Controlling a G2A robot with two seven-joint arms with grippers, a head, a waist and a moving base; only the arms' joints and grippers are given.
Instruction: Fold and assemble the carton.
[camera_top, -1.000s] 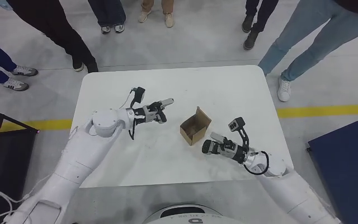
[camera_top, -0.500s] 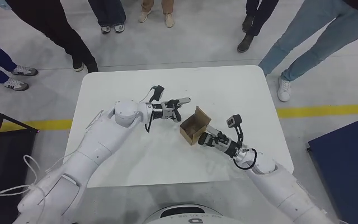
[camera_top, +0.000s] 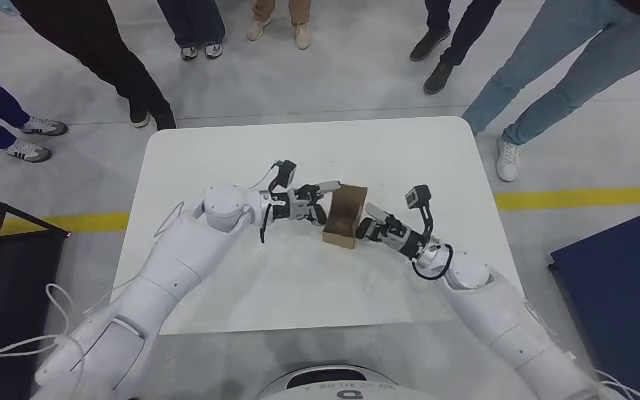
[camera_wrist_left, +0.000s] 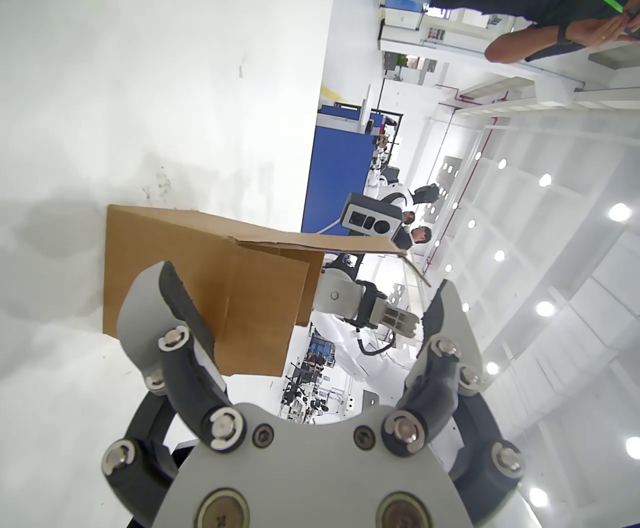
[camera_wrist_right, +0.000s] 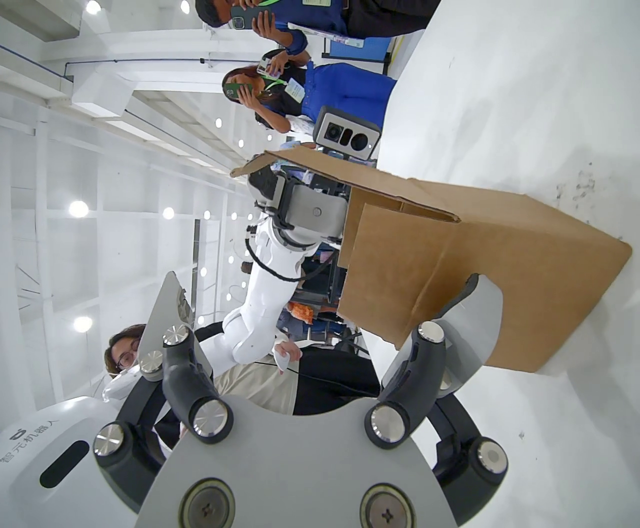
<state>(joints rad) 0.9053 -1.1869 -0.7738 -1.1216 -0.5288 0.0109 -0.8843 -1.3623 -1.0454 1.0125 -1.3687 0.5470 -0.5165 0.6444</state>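
My left claw (camera_wrist_left: 305, 310) spread wide beside the carton (camera_top: 345, 215), my right claw (camera_wrist_right: 325, 300) spread wide opposite, both released, nothing grasped.

white table (camera_top: 200, 290), brown carton (camera_top: 345, 215) (mid-table)

Carton (camera_top: 347, 213) sits pretty much in the middle of the surface (camera_top: 250, 285). Left hand (camera_top: 327, 197) is right up at its left side and right hand (camera_top: 366, 227) is at its right side, so the carton's between the two. Can't tell if either's actually touching it.
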